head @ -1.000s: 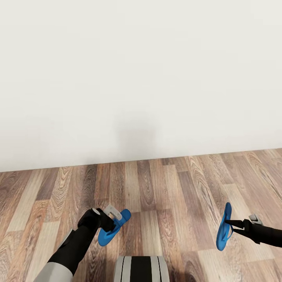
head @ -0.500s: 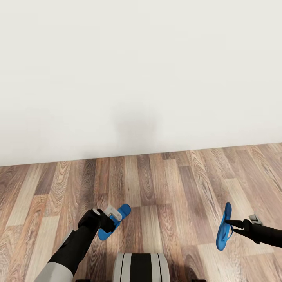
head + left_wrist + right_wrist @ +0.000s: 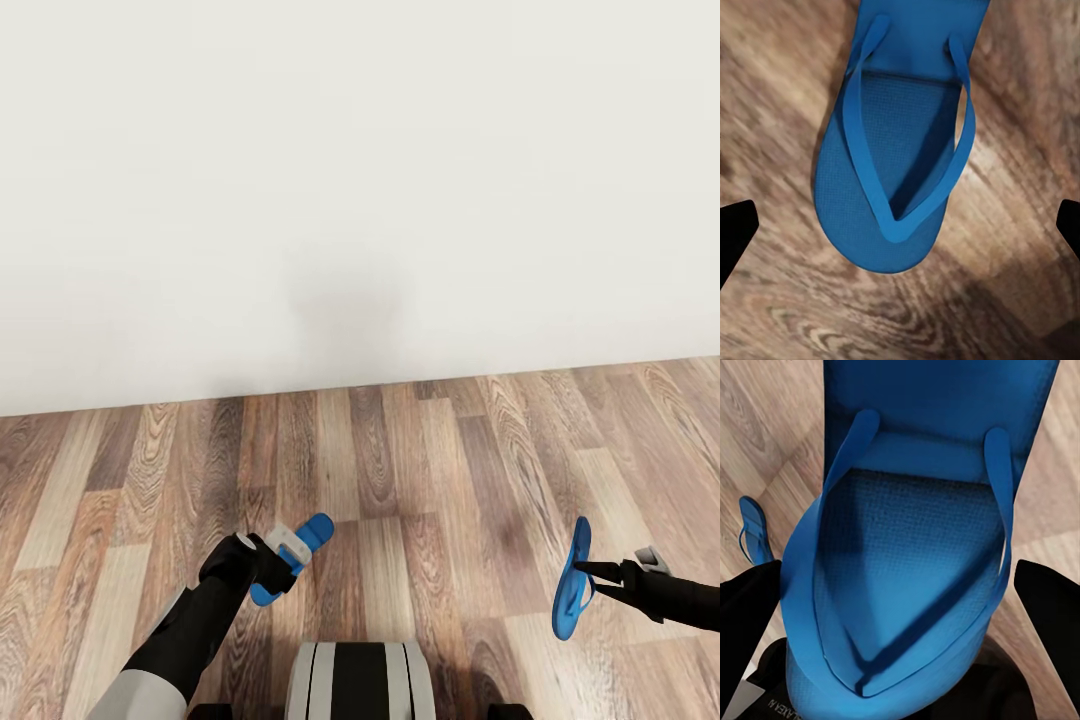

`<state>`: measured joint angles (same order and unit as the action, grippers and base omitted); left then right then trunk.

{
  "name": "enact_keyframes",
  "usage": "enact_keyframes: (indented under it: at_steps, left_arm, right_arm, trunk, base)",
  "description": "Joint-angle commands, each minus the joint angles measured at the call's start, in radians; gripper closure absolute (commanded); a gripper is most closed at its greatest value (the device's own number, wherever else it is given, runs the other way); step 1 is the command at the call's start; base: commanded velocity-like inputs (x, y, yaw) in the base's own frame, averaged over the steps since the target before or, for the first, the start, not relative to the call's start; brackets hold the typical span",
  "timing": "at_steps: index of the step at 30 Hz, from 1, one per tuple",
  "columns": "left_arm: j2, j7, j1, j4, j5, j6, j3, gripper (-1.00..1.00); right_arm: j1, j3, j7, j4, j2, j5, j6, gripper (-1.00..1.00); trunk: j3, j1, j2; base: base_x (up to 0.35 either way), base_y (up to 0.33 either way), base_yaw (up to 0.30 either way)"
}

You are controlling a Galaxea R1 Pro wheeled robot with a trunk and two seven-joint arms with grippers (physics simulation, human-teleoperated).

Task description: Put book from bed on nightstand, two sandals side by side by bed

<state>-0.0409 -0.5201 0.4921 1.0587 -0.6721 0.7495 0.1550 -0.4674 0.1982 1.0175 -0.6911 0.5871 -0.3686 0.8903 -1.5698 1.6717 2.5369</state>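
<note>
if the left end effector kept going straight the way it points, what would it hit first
Probably the sandal on the wood floor. The left wrist view looks along the left end effector onto a sandal lying on the floor planks, with nothing in between. How far off the floor is, I can't tell.

A home interior: plain white wall point(image 3: 360, 180) meeting wood-plank floor point(image 3: 400, 470).

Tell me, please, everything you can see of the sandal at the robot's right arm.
The right sandal is a bright blue flat flip-flop with thin blue thong straps and a finely textured footbed. In the head view it stands on edge, held off the wood plank floor by the right hand, whose dark fingers pinch it near the middle. In the right wrist view its straps meet in a V near the hand. Material looks like foam or rubber.
</note>
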Motion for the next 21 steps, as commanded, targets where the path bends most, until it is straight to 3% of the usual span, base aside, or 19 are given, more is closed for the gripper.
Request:
enact_keyframes:
  at_steps: [1, 4, 11, 21]
  left_arm:
    - [0.000, -0.009, 0.000, 0.001, -0.011, 0.002, 0.000, -1.00]
    - [0.000, -0.009, 0.000, 0.001, -0.011, 0.002, 0.000, -1.00]
    - [0.000, -0.009, 0.000, 0.001, -0.011, 0.002, 0.000, -1.00]
    - [0.000, -0.009, 0.000, 0.001, -0.011, 0.002, 0.000, -1.00]
  right_arm:
    - [0.000, 0.001, 0.003, 0.000, 0.000, 0.000, 0.004, 1.00]
    - [0.000, 0.001, 0.003, 0.000, 0.000, 0.000, 0.004, 1.00]
    - [-0.001, 0.001, 0.003, 0.000, -0.001, 0.000, 0.004, 1.00]
    - [-0.001, 0.001, 0.003, -0.001, -0.001, 0.000, 0.004, 1.00]
  trunk:
    - [-0.001, 0.000, 0.000]
    - [-0.001, 0.000, 0.000]
    - [-0.028, 0.003, 0.002]
    - [-0.028, 0.003, 0.002]
  base:
    - [0.000, 0.000, 0.000]
    - [0.000, 0.000, 0.000]
    - [0.000, 0.000, 0.000]
    - [0.000, 0.000, 0.000]
